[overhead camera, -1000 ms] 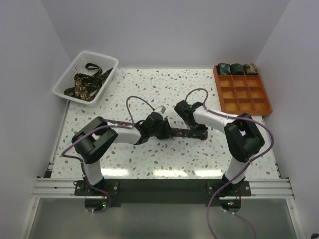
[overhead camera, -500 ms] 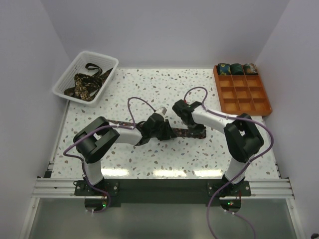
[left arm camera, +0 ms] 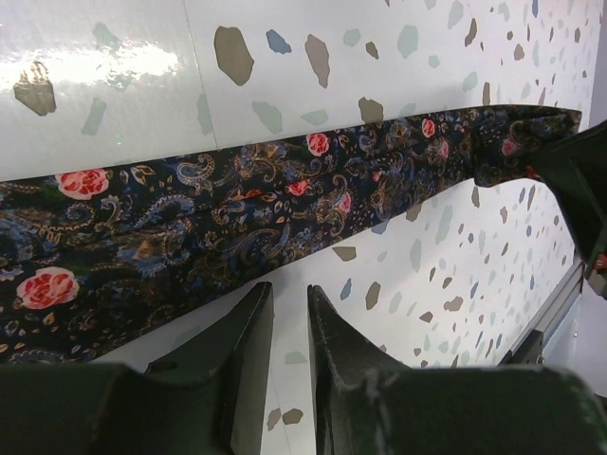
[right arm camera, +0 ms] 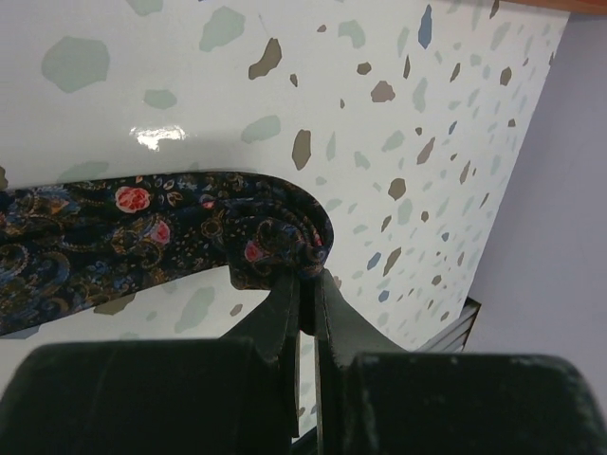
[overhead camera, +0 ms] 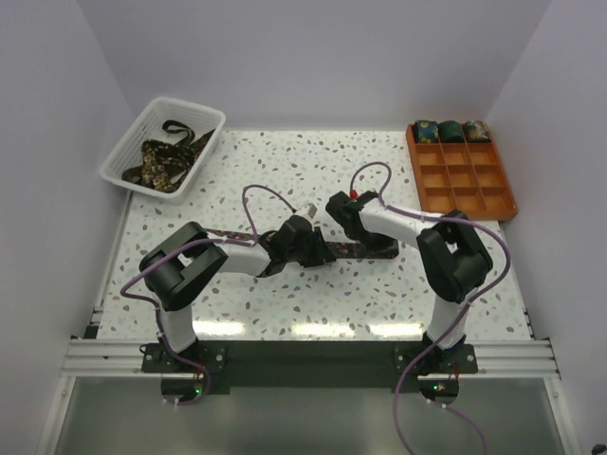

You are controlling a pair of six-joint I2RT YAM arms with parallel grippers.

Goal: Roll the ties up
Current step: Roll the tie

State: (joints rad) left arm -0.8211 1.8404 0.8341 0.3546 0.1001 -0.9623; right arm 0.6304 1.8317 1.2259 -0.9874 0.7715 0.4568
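A dark paisley tie (overhead camera: pixel 347 250) with red flowers lies across the middle of the table. Its right end is curled into a small roll (right arm camera: pixel 277 235), and my right gripper (right arm camera: pixel 305 281) is shut on that roll; in the top view this gripper (overhead camera: pixel 379 243) is at the tie's right end. My left gripper (left arm camera: pixel 290 294) rests on the table just beside the tie's (left arm camera: pixel 237 199) near edge. Its jaws stand a narrow gap apart with nothing between them. From above it (overhead camera: pixel 316 250) sits over the tie's middle. Three rolled ties (overhead camera: pixel 450 130) fill the far row of the orange tray.
The orange gridded tray (overhead camera: pixel 465 185) stands at the back right. A white mesh basket (overhead camera: pixel 128 152) at the back left holds loose ties (overhead camera: pixel 163 159). Purple cables arch over both wrists. Walls close in the table on three sides.
The right gripper has shifted a little to the right and away with the tie's curled end, and its elbow swung left. The left gripper has barely moved.
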